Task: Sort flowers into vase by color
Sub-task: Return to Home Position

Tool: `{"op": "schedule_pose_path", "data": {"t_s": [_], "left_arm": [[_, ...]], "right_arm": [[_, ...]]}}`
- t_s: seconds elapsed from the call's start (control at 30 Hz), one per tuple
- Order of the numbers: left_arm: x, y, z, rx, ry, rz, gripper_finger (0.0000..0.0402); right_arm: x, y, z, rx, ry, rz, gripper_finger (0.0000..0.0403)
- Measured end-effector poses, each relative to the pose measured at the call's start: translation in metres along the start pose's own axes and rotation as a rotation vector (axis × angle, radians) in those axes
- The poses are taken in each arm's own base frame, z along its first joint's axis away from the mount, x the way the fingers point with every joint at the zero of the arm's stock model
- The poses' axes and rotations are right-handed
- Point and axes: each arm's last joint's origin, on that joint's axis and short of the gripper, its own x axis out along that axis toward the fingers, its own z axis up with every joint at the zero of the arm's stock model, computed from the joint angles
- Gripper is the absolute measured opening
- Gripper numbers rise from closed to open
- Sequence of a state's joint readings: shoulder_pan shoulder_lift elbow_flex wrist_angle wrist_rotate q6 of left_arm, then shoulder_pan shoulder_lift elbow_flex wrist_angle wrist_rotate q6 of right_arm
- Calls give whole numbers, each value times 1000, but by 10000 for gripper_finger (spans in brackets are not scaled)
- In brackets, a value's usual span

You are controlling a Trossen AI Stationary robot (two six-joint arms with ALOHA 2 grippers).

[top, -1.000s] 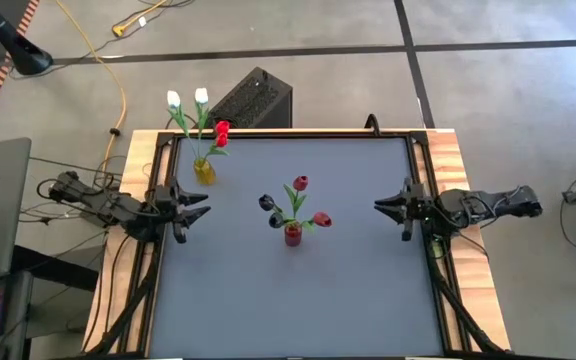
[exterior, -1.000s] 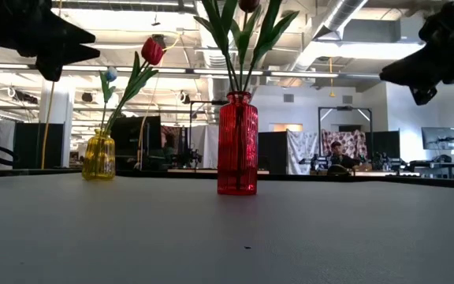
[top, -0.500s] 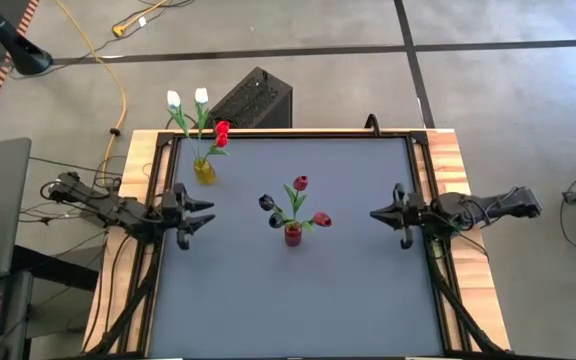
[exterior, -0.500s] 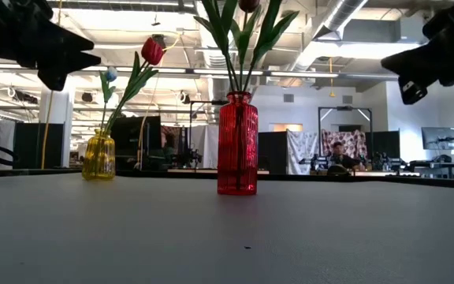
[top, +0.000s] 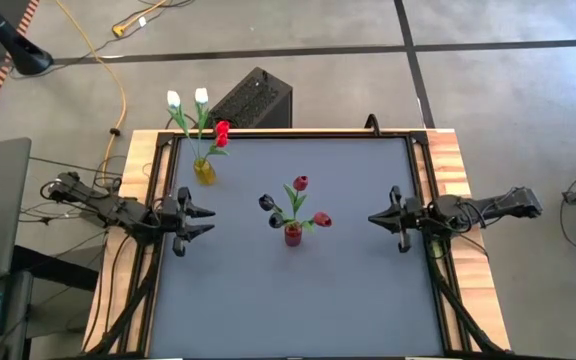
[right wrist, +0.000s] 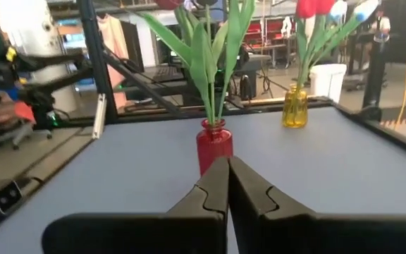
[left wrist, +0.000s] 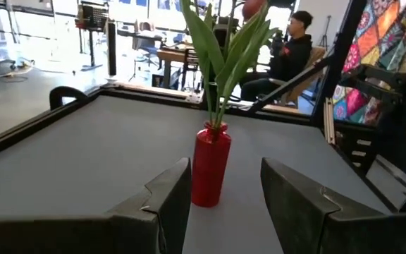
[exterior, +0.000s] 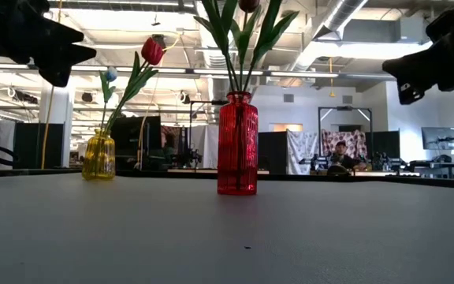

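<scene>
A red glass vase [top: 293,236] stands upright mid-table and holds two red tulips [top: 300,183] and two near-black ones [top: 266,203]. A yellow vase [top: 204,172] near the far left corner holds two white tulips [top: 173,98] and two red ones [top: 222,131]. My left gripper [top: 208,218] hovers open at the left of the red vase [left wrist: 209,166], pointing at it, empty. My right gripper [top: 371,218] hovers shut at the vase's right [right wrist: 214,144], also pointing at it and empty.
The grey table top [top: 298,300] has a raised dark rim [top: 288,133] and wooden side rails. A black box [top: 253,100] sits on the floor beyond the far edge. People and furniture show in the room behind the table.
Both grippers have drifted a little toward the near edge and slightly inward toward the red vase. The vases and flowers have stayed put.
</scene>
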State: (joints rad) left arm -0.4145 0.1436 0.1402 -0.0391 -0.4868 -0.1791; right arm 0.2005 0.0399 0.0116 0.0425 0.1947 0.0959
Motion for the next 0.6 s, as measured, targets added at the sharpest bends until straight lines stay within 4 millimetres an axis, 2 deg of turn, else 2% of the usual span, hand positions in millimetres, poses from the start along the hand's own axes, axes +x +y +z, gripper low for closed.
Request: {"op": "schedule_pose_path", "data": {"t_s": [0.13,0.6], "left_arm": [[0,0,0,31,4,-11,160],[-1,4,-11,104,99,59,160]], "right_arm": [[0,0,0,-51,0,-12,34],[0,0,-1,-53,3,-14,37]]}}
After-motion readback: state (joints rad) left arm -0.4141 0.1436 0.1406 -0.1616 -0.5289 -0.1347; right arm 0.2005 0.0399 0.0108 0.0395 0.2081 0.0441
